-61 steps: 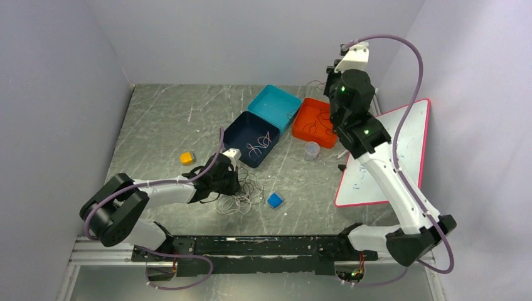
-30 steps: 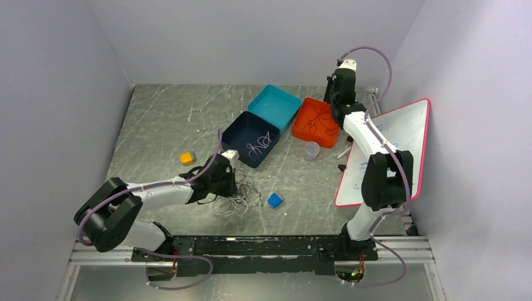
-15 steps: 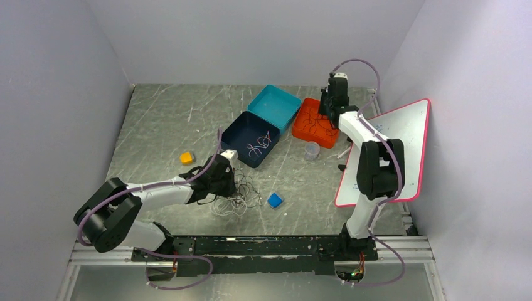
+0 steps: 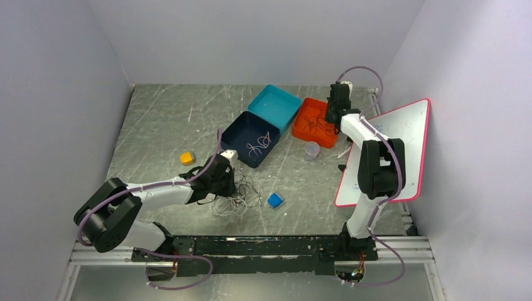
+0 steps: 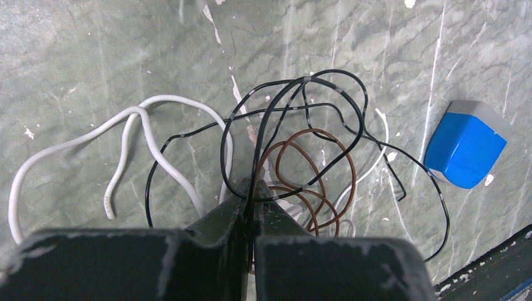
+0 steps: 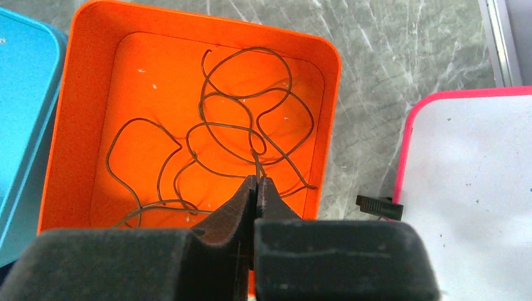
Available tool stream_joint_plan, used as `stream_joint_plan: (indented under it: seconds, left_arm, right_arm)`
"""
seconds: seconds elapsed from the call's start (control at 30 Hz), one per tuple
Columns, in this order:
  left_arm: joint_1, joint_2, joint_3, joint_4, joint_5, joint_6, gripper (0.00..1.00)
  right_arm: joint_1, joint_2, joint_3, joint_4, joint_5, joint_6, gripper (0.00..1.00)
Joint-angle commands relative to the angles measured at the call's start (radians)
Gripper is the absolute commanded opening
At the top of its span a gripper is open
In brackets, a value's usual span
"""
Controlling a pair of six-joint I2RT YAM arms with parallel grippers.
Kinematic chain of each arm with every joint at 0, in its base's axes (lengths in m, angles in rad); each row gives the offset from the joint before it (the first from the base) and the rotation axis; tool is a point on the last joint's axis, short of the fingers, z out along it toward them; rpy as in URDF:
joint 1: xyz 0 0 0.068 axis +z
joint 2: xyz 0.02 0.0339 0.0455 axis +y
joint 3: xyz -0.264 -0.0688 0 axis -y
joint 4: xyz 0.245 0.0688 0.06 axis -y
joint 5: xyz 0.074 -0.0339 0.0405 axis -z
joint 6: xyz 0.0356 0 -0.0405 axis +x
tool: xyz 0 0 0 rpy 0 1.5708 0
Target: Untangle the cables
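1. Black, white and brown strands make up the tangle of cables (image 5: 295,157). It lies on the surface (image 5: 94,56) directly ahead of the left hand (image 5: 250,188). A white cable (image 5: 150,132) loops off to that hand's left, and brown cable (image 5: 313,164) coils sit just past its tips.
2. That left hand is pressed together on a black cable (image 5: 262,132) that runs out of the pile and into its tips. It is probably anchoring this one strand so it can be drawn free of the others.
3. A blue block (image 5: 465,145) rests off to this hand's right, close to the outermost black loop.
4. The right hand (image 6: 257,182) is likewise pinched, on the end of a dark cable (image 6: 253,147). The cable's loops spread across the orange tray (image 6: 75,125) beneath and ahead of the hand, which looks like a freed cable being laid down there.
5. Two seconds ago the right arm was raised high above the tray; it has since dropped to just over it. The left hand and the pile have hardly shifted.
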Motion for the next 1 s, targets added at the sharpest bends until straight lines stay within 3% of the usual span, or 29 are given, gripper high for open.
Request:
stream_joint_plan:
  seconds: [0.0,0.4,0.63,0.97]
  left_arm:
    - [-0.007,0.005,0.013,-0.003,-0.008,-0.007,0.07]
    - [-0.006,-0.018,0.009,-0.023,-0.022,-0.010,0.07]
    - [-0.006,-0.028,0.005,-0.027,-0.028,-0.019,0.07]
    - [-0.006,-0.001,0.034,-0.025,-0.022,-0.014,0.08]
  right_arm:
    - [-0.009,0.017,0.024,0.009,-0.050,-0.036,0.00]
    - [-0.011,0.224,0.150,0.044,-0.133,-0.068,0.04]
    - [-0.011,0.153,0.112,0.117,-0.152,-0.060,0.15]
    - [-0.013,0.008,0.074,0.124,-0.112,-0.083,0.50]
